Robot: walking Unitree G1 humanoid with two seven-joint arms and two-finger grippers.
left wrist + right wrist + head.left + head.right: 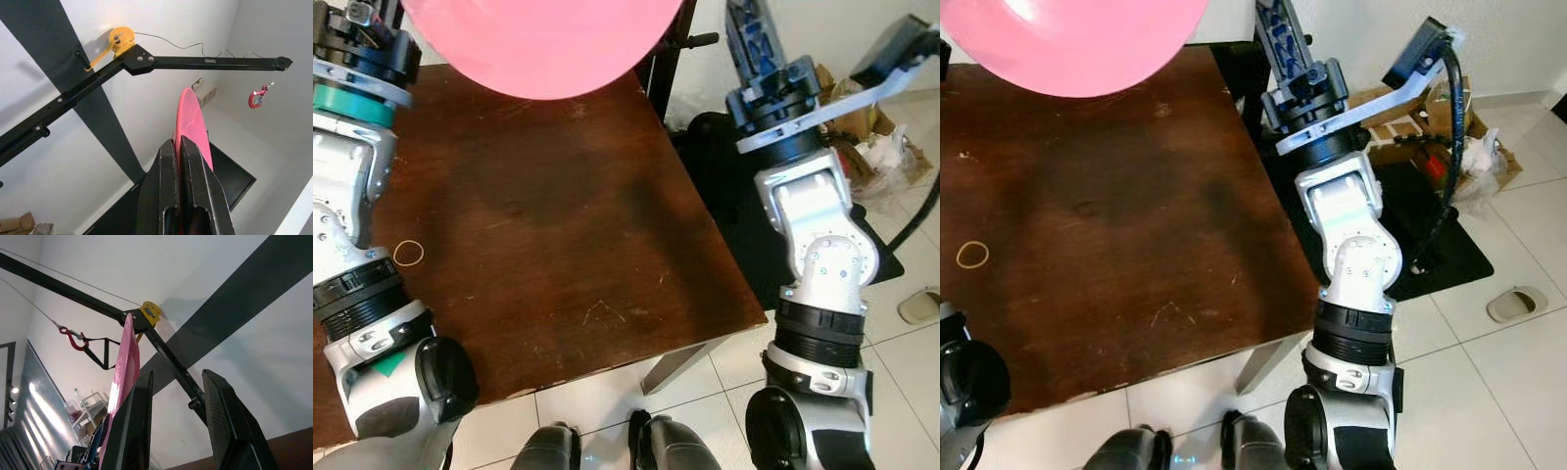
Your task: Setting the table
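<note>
Left gripper (177,147) holds a pink plate (543,44) above the table's (558,245) far edge, jaws clamped on its rim. Right gripper (176,396) is raised beside the table, jaws apart. What seems a rubber band (408,254) lies on the table.

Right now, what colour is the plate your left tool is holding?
Pink. The plate shows best in the left eye view, held above the table.

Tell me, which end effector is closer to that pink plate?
Left. The left end effector is clamped on the pink plate edge; the right end effector is open beside it, not touching.
</note>
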